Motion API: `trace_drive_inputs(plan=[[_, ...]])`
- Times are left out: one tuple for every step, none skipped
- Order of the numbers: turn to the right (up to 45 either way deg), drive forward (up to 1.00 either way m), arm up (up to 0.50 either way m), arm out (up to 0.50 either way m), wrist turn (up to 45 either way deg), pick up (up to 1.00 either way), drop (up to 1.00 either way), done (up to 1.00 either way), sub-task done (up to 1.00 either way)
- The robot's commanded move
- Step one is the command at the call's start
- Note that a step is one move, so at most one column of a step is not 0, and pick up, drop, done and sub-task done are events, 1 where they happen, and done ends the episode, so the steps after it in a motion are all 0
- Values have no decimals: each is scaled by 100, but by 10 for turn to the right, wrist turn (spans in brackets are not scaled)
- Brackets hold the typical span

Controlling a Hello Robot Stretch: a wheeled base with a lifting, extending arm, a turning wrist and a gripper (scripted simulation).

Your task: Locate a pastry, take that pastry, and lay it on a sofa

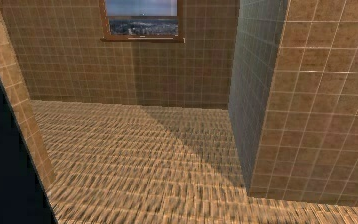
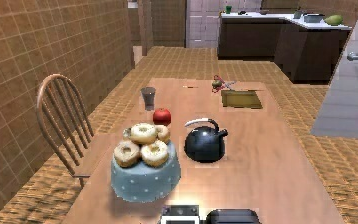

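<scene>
No legible text, label, number or sign on the table [image 2: 277, 175], kitchen counters [image 2: 257, 42] or tiled walls [image 1: 317, 90].

I see the pastry as a small heap of ring doughnuts [image 2: 143, 132], golden-brown with paler tops. They lie flat or slightly tilted, touching one another, with one resting on top of the others. They are piled on a pale blue dotted stand [image 2: 145, 182] that sits near my end of the wooden table [image 2: 267, 170], toward its left side. A red apple [image 2: 162, 116] lies just behind them and a black kettle [image 2: 205, 142] stands just to their right.
</scene>
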Motion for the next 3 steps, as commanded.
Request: trace_drive_inputs(plan=[[0,0,0,22,0,0,0,0,0],[0,0,0,0,450,0,0,0,0],[0,0,0,0,450,0,0,0,0]])
